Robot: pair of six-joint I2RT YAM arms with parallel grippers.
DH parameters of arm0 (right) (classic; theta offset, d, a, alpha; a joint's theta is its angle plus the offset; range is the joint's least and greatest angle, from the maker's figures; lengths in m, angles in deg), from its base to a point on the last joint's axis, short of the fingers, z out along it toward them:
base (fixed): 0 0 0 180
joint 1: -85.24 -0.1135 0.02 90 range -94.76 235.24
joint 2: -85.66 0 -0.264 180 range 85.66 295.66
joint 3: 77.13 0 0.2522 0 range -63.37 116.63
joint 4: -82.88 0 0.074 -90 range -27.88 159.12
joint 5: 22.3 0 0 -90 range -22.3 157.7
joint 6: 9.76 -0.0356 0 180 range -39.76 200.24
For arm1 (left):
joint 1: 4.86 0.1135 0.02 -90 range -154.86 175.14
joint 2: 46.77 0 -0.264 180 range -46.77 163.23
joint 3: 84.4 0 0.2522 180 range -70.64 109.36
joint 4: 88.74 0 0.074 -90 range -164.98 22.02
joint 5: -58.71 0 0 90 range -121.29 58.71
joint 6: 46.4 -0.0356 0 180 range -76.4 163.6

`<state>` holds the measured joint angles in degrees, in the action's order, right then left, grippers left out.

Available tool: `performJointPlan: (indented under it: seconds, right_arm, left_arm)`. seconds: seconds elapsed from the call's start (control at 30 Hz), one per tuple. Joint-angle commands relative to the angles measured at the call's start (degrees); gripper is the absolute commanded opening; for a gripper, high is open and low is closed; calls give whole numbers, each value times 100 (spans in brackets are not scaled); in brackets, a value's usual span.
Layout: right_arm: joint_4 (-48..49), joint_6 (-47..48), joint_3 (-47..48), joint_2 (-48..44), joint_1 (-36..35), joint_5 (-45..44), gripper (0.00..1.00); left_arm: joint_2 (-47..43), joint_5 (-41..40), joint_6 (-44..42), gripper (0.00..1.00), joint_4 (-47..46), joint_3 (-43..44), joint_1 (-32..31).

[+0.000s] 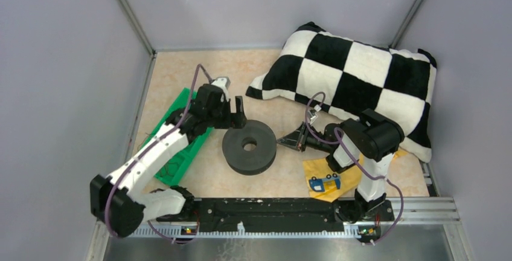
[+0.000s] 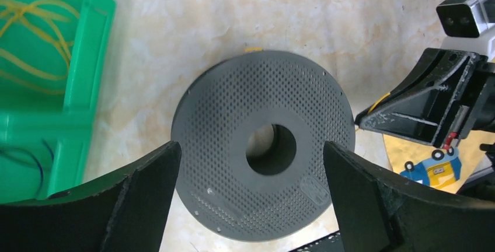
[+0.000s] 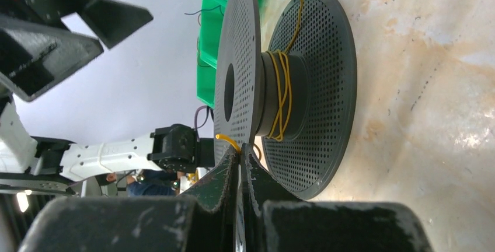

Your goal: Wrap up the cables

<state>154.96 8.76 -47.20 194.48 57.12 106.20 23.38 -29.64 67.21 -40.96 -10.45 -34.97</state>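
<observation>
**Right gripper (image 3: 239, 156) clamps the gold wire (image 3: 280, 88); left gripper (image 2: 251, 147) hangs wide above the black spool (image 1: 249, 146)**

Right gripper has its two fingers pressed fully together. A short piece of the gold wire comes out at the tips, so it is grasping the wire. The tips are just beside the rim of the black spool, at the height of the upper flange. In front of these tips the wire makes a few loose turns around the hub. One strand leaves the hub and goes out over the flange edge on the side toward the checkered pillow.

The left gripper is released, with its fingers wide apart. It hangs above the spool and looks down on it. The perforated upper flange and its round centre hole show between the two fingers. The fingers do not touch the spool. To the left of this gripper lies the green tray, and in it more of the thin yellowish wire rests in loose loops, together with a thin dark strand.

The spool lies flat on the table (image 1: 199, 67), between the two grippers. The right one points at it from the side and the left one is over its far edge. Under the right arm, near the gripper, a yellow sheet (image 1: 323, 179) with a small blue car picture lies on the table. Beyond the right gripper, at the far side of the table, a black-and-white checkered pillow (image 1: 356, 74) rests against the wall.
</observation>
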Motion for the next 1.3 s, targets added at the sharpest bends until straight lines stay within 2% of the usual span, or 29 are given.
performJointPlan:
  seconds: [0.0,0.07,0.23,0.43,0.83,1.27]
  right_arm:
    - [423,193,214,73,-44,84,0]
    - [285,255,229,72,-43,75,0]
    - [-49,424,210,70,-45,-27,0]
    - [-68,492,86,27,-42,-112,0]
    - [-984,931,55,-38,134,-220,0]
    - [-1193,1087,279,-55,146,-137,0]
  left_arm:
    - [-739,-1186,1279,96,27,-617,-363]
    - [-842,-1393,1335,96,61,-821,-441]
    - [-657,-1233,1248,97,-280,-1136,-477]
    - [-94,-804,884,96,-1185,-1393,-503]
    - [1009,128,445,96,-2091,-1066,-514]
    - [1877,859,208,97,-2650,-657,-639]
